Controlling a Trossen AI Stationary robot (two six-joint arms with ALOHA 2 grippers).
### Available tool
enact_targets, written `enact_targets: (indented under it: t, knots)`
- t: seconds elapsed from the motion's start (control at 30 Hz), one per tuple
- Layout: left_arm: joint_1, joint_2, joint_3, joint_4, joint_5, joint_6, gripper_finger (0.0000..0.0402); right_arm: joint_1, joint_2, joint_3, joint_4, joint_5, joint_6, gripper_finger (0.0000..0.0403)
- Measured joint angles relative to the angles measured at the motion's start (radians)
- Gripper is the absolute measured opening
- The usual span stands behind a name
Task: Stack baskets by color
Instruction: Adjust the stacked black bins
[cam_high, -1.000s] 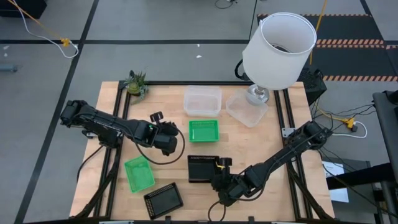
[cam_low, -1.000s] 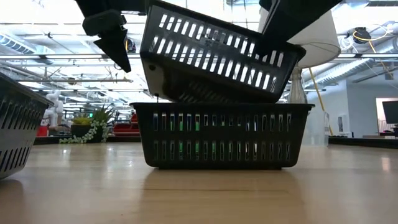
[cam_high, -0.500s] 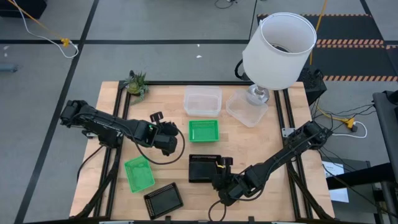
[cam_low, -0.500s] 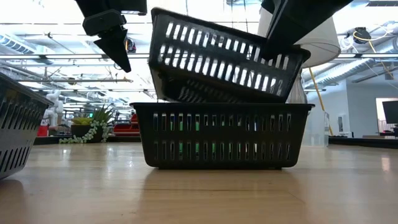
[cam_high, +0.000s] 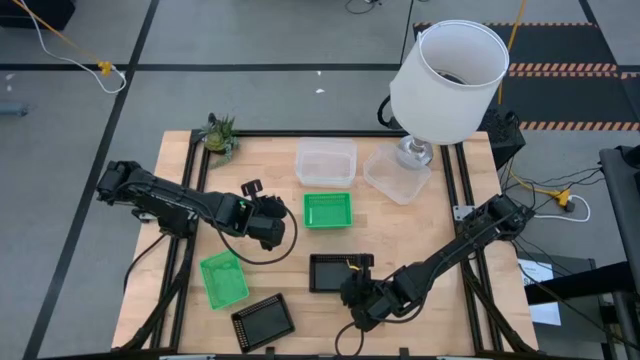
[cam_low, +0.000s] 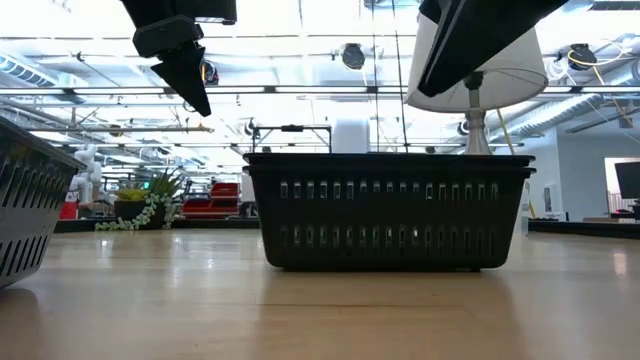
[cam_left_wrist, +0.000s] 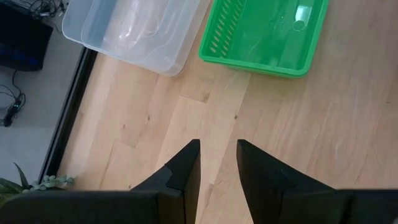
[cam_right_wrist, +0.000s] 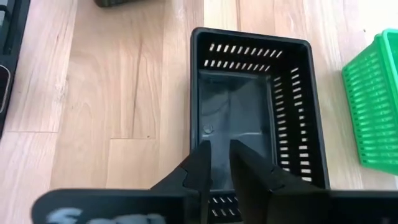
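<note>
The right gripper (cam_high: 349, 291) hangs over the near rim of a black perforated rectangular plastic basket stack (cam_high: 331, 272) that sits level on the wooden table (cam_high: 400, 235). In the right wrist view its jaws stand slightly apart, above the basket's near wall and clear of it. The basket (cam_right_wrist: 252, 106) lies directly ahead of these jaws, and a bright green perforated basket (cam_right_wrist: 372, 106) shows off to one side of it.

The left gripper (cam_high: 283, 218) waits above bare table, its jaws parted with a narrow gap and nothing between them. Ahead of them lie a green perforated basket (cam_left_wrist: 264, 31) and, just beside it, a clear translucent plastic basket (cam_left_wrist: 134, 28).

Behind the left gripper, toward the table's near edge, rest another green basket (cam_high: 223, 279) and a separate black basket (cam_high: 262, 320). A second clear basket (cam_high: 395, 175) lies at the foot of a big white lampshade (cam_high: 448, 68).
</note>
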Motion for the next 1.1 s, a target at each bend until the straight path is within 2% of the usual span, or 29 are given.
enact_targets:
  t: [0.3, 0.5, 0.63, 0.87, 1.1]
  knots:
    - [-0.001, 0.000, 0.000, 0.000, 0.000, -0.003, 0.0106, 0.000, -0.015, 0.000, -0.041, 0.000, 0.005, 0.0077]
    - [-0.006, 0.000, 0.000, 0.000, 0.000, 0.000, 0.0106, 0.021, -0.060, 0.001, -0.206, -0.002, 0.101, 0.0076]
    - [-0.006, 0.000, 0.000, 0.000, 0.000, 0.000, 0.0106, 0.038, -0.065, -0.002, -0.317, -0.003, 0.172, 0.0060]
    - [-0.006, 0.000, 0.000, 0.001, 0.000, -0.003, 0.0106, 0.018, -0.064, -0.126, -0.226, -0.086, 0.171, 0.0005]
    - [-0.006, 0.000, 0.000, 0.005, 0.000, 0.000, 0.0106, -0.052, -0.063, -0.255, -0.044, -0.166, 0.133, 0.0009]
